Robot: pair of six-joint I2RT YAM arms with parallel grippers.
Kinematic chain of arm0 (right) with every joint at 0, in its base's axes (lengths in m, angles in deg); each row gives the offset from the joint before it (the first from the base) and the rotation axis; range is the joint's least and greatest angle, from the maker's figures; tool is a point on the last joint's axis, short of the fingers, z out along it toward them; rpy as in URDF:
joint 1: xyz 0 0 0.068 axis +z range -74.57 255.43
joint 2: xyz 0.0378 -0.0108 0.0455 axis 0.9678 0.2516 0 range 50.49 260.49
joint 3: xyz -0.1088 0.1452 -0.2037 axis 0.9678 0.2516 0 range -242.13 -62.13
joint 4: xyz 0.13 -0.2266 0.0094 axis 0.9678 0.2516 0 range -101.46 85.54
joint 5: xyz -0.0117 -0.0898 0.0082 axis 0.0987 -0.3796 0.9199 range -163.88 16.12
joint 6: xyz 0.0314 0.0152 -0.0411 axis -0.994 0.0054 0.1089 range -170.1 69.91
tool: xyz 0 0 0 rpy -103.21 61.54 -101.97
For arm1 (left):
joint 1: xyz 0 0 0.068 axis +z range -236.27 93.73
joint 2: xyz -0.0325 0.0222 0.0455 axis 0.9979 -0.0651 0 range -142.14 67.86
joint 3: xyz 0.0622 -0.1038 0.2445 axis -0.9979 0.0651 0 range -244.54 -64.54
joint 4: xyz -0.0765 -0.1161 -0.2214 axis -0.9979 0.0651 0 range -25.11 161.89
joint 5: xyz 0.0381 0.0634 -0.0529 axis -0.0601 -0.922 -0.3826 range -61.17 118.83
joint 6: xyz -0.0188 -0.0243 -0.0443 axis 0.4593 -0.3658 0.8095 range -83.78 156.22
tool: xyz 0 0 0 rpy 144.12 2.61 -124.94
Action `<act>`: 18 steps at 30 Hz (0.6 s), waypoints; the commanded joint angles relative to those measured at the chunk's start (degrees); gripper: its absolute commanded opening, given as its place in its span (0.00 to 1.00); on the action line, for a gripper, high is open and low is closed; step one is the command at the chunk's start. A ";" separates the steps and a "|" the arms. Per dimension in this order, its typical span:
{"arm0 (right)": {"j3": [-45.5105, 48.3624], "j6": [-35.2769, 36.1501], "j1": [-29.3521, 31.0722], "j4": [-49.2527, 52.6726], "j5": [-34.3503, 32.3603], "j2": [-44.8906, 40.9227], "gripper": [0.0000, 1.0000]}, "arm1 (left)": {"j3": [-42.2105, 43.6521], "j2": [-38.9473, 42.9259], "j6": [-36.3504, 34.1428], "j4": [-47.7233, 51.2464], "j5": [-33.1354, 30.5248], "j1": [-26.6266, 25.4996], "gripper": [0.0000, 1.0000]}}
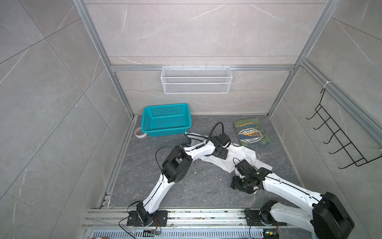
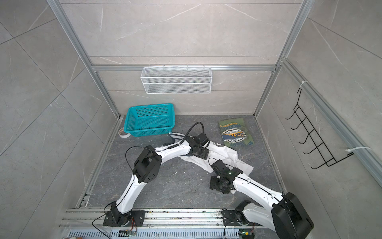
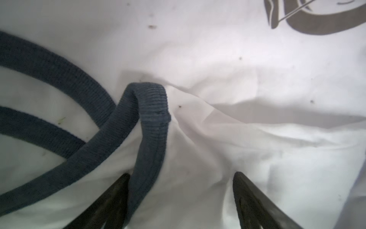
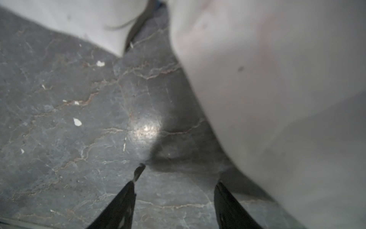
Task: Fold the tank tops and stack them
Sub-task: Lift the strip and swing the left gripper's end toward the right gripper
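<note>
1. Pale grey tiled walls point(image 1: 196, 31) in an aluminium frame point(image 1: 202, 67) close in the cell. A white wire basket point(image 1: 196, 79) hangs on the back wall and a black hook rack point(image 1: 341, 134) on the side wall.
2. The desk point(image 1: 186, 186) is dark grey marbled stone, flecked with small white crumbs.
3. The white tank top point(image 1: 246, 154) lies crumpled and unfolded near the middle of the desk, running from just beside the teal basket point(image 1: 166, 120) toward the right arm. Its navy trim point(image 3: 152, 123) loops in ribbed bands across the cloth.
4. The olive green tank top point(image 1: 251, 133) lies folded flat at the far right of the desk, graphic up, just beside the white one.
5. The teal basket stands in the far left corner with a roll of tape point(image 1: 139, 132) beside it.
6. The left tool point(image 3: 181, 173) has its fingers apart, tips down on the white cloth, with 1 band of trim just inside 1 finger.
7. The right tool point(image 4: 175, 183) has its fingers apart over bare desk. White cloth fills 1 side of its view, blurred.
8. In both top views the left arm point(image 1: 202, 149) covers much of the white top. Its chest print point(image 3: 316, 19) shows only as a cut-off grey fragment, and the green top's lettering is too small to read.
</note>
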 commanded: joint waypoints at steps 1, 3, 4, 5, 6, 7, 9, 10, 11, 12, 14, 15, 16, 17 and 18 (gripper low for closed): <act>0.64 -3.23 2.04 0.99 0.63 0.08 0.65 | -6.28 -6.02 -6.99 3.46 8.67 -0.38 0.83; -0.36 -3.03 2.72 2.41 -0.28 -0.23 0.65 | -10.51 -7.66 -7.50 6.61 8.44 -0.33 0.82; -1.45 -2.60 2.75 4.36 -1.89 -1.20 0.65 | -11.29 -7.46 -7.24 8.03 7.44 -0.38 0.83; -2.73 -2.10 2.75 6.45 -3.98 -2.42 0.65 | -10.77 -6.29 -6.90 8.24 6.77 -0.50 0.82; -4.39 -1.67 2.79 9.07 -6.94 -3.99 0.66 | -9.12 -4.28 -6.04 7.82 5.75 -0.63 0.83; -5.99 -1.36 2.75 11.58 -10.79 -5.52 0.66 | -7.46 -1.88 -4.57 7.59 4.04 -0.60 0.83; -9.25 -0.40 2.19 15.31 -17.51 -7.47 0.67 | -4.17 2.36 -1.39 6.97 1.42 -0.30 0.83; -10.92 0.36 1.38 16.50 -19.86 -7.86 0.67 | -2.53 6.10 0.51 6.56 -0.04 -0.07 0.83; -12.10 1.12 0.14 16.89 -21.20 -7.91 0.67 | -1.29 8.00 2.24 6.27 -1.52 0.26 0.83; -13.09 2.39 -1.82 16.62 -21.38 -7.82 0.67 | 0.04 9.85 4.04 5.74 -2.62 0.62 0.83; -13.92 5.01 -6.89 15.11 -18.96 -7.26 0.67 | 1.86 11.91 6.96 5.05 -4.24 1.43 0.83; -13.87 6.15 -9.84 13.84 -17.73 -6.96 0.67 | 2.11 12.14 8.29 5.58 -5.77 1.92 0.83; -13.68 7.15 -12.54 12.75 -16.66 -6.46 0.68 | 1.98 11.94 9.26 6.47 -6.92 2.45 0.83; -13.55 7.88 -14.57 11.89 -15.70 -5.82 0.68 | 2.03 11.67 9.97 6.96 -7.15 3.02 0.83; -13.37 8.49 -16.68 11.03 -15.16 -4.93 0.68 | 2.37 11.36 11.45 7.37 -7.14 3.83 0.83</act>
